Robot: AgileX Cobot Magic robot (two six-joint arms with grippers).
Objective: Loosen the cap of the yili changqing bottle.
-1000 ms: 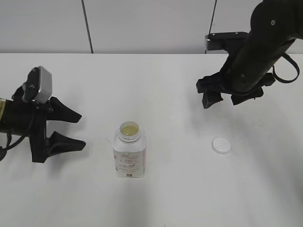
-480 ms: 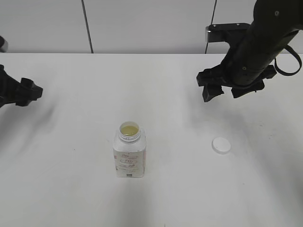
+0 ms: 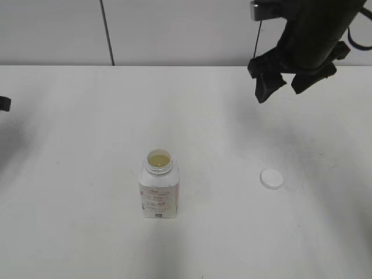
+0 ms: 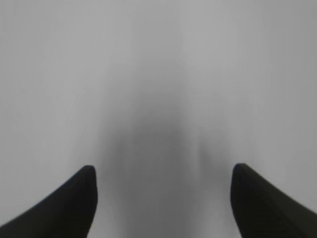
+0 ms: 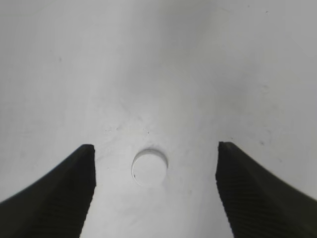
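Observation:
The yili changqing bottle (image 3: 158, 190) stands upright in the middle of the white table, its neck open and yellowish liquid showing inside. The white cap (image 3: 271, 178) lies flat on the table to the bottle's right, apart from it; it also shows in the right wrist view (image 5: 149, 167). My right gripper (image 3: 288, 86) is open and empty, high above the table, up and behind the cap. My left gripper (image 4: 163, 178) is open and empty over bare blurred table; in the exterior view only a dark tip (image 3: 3, 103) shows at the left edge.
The white table (image 3: 87, 244) ends at a pale back wall with a dark vertical seam (image 3: 106, 32). Nothing else stands on the table.
My left arm has pulled back to the left, almost out of the exterior view. My right gripper has risen up and away from the cap. Bottle and cap have not moved.

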